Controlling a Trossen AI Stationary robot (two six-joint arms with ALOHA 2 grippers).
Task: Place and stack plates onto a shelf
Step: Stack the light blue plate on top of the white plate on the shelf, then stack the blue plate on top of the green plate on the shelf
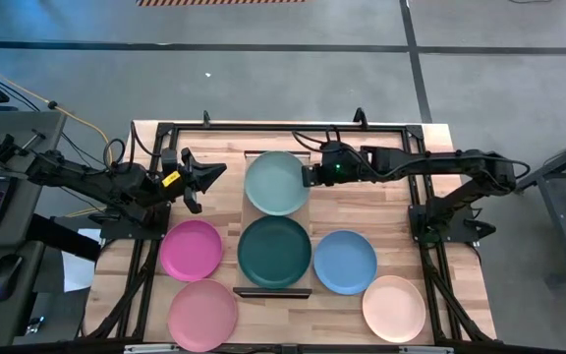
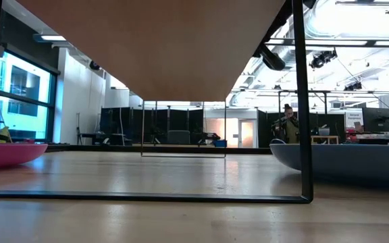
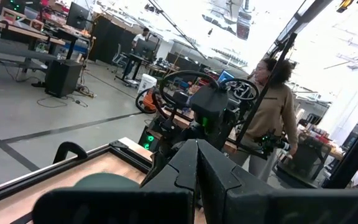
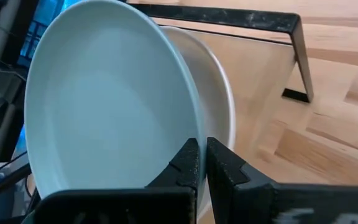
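High view: the shelf [image 1: 307, 218] carries a mint plate [image 1: 276, 183] and a dark teal plate [image 1: 274, 251]. Magenta [image 1: 191, 250], pink [image 1: 202, 315], blue [image 1: 345, 262] and peach [image 1: 394, 308] plates lie on the desk [image 1: 460, 285], unstacked. The left pincer [image 1: 204, 179] is closed, empty.

Right wrist view: the right pincer [image 4: 202, 163] pinches the mint plate's rim.

The dark right arm reaches in from the right side of the table, stretched out long and low, its two-finger right gripper [image 1: 310, 176] pointing toward the middle. Its fingers [image 4: 188, 163] are pinched together, clamped on the rim of the pale mint round plate [image 1: 276, 182]. The dark left arm lies folded at the left edge, left gripper [image 1: 214, 174] pointing inward, fingers [image 3: 197, 163] pressed together and empty.
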